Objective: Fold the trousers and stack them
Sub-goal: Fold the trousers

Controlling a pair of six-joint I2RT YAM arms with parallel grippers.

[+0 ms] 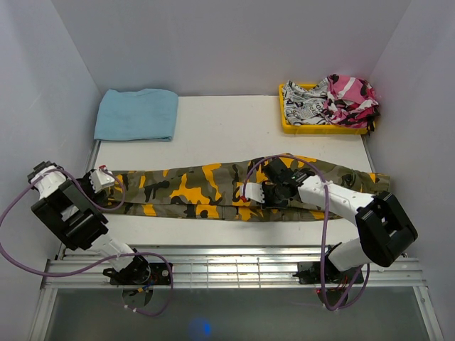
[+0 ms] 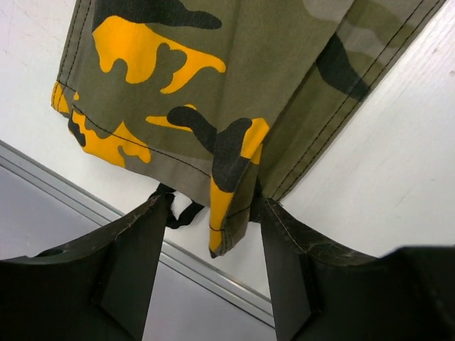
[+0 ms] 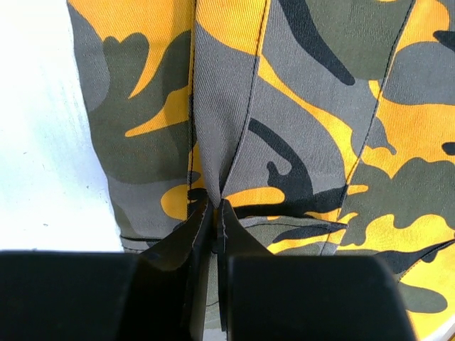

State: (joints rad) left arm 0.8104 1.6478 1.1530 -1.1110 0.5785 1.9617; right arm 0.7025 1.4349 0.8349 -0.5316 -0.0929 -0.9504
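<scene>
The camouflage trousers (image 1: 192, 188) lie stretched out lengthwise across the white table, olive with orange-yellow and black patches. My left gripper (image 1: 106, 181) is at their left end. In the left wrist view its jaws (image 2: 213, 213) stand wide open, with a corner of the trousers' hem (image 2: 220, 227) between them and a black cord loop (image 2: 181, 213) beside it. My right gripper (image 1: 274, 190) is over the middle of the trousers. In the right wrist view it (image 3: 213, 206) is shut on a pinched ridge of the trousers' fabric (image 3: 298, 106) along a seam.
A folded light-blue towel (image 1: 136, 114) lies at the back left. A yellow tray (image 1: 288, 126) at the back right holds a pink camouflage garment (image 1: 350, 99) and a black-and-white printed garment (image 1: 306, 106). A metal rail (image 1: 234, 250) runs along the table's near edge.
</scene>
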